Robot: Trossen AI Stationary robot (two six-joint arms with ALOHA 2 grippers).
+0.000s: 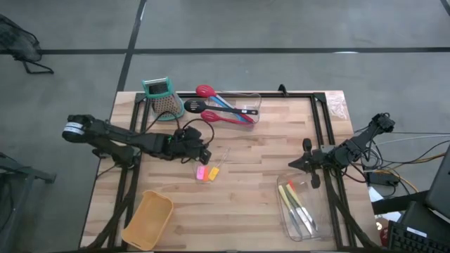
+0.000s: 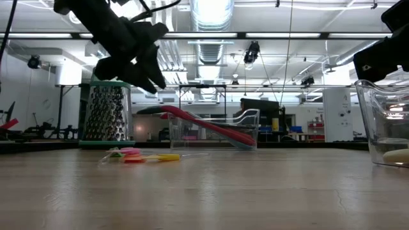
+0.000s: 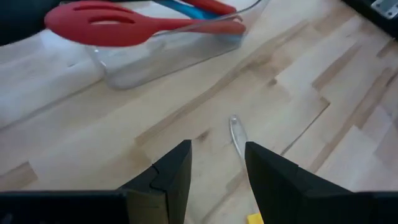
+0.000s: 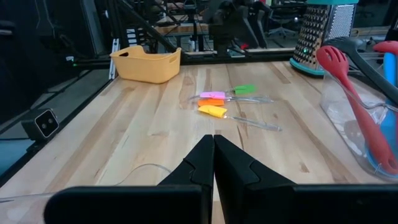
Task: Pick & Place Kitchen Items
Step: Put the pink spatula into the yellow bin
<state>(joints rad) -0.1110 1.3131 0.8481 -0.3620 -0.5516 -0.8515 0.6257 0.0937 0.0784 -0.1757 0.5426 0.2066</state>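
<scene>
Slotted red spoon (image 3: 118,23), clear bin (image 1: 235,105) — wood-plank table (image 1: 246,183)

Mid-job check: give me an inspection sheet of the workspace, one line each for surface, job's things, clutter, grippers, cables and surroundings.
Surface: wooden table, bare in the middle.
Job's things: small pink, orange, yellow and green pieces loose on the table; red and blue spoons and a black ladle in the far clear bin; handled tools in the near clear bin.
Clutter: grater upright at the far edge; tan bin at the near left corner.
Grippers: left gripper open, above the table beside the pieces; right gripper shut, near the right edge.
Cables: bundle off the table's right side.
Surroundings: lab room behind; no person seen.
</scene>
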